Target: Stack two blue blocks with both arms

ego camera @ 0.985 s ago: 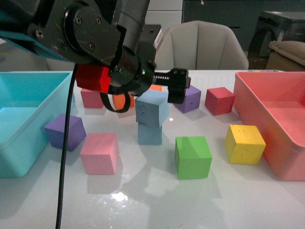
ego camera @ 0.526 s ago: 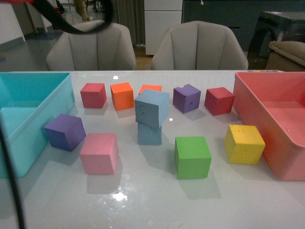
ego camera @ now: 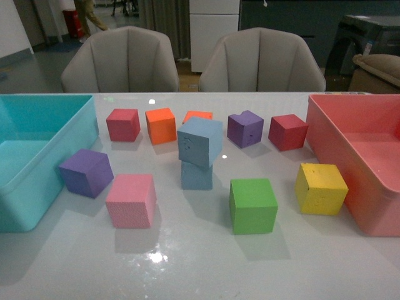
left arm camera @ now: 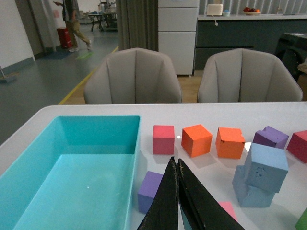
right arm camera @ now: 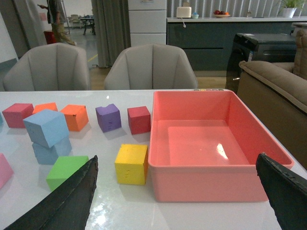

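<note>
Left gripper (left arm camera: 177, 165) has its fingers pressed together on nothing, right gripper (right arm camera: 177, 191) spread wide and empty. Both hang well clear of the blue blocks: top block (ego camera: 199, 141) sits skewed on the bottom block (ego camera: 196, 176), mid-table (ego camera: 200, 262).

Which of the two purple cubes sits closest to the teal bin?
The front-left purple cube, right beside the teal bin; the other purple cube sits in the back row.

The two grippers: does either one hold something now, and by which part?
Nothing is held. The left gripper has its jaws shut on nothing; the right gripper is open. The blue blocks stand stacked alone.
</note>
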Controlling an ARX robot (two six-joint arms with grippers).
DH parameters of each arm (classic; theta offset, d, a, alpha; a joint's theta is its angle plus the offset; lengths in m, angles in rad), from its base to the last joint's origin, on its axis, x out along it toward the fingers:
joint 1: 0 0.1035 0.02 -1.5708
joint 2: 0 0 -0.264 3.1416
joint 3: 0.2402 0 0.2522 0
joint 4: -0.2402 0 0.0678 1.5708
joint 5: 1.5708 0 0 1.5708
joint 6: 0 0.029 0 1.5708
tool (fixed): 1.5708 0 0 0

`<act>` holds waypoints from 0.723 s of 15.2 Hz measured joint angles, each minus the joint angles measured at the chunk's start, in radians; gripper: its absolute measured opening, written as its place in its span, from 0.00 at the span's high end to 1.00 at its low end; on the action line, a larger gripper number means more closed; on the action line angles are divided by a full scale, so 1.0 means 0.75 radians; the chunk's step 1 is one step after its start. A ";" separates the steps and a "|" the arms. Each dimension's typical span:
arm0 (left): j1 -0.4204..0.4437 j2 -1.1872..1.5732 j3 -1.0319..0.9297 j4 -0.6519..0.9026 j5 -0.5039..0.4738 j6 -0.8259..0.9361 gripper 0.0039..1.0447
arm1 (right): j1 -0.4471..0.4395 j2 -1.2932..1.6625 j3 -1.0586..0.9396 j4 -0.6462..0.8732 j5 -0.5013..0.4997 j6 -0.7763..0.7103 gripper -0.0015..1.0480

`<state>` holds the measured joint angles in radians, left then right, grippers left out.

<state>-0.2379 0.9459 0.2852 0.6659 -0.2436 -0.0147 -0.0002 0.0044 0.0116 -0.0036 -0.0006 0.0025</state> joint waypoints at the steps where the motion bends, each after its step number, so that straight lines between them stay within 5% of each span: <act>1: 0.038 -0.056 -0.052 -0.006 0.030 0.000 0.99 | 0.000 0.000 0.000 0.000 0.000 0.000 0.06; 11: 0.318 -0.559 -0.313 -0.262 0.323 0.001 0.99 | 0.000 0.000 0.000 0.001 0.000 0.000 0.06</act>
<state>0.0010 0.5262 0.0505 0.4690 -0.0010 -0.0143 -0.0002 0.0044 0.0116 -0.0032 -0.0006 0.0025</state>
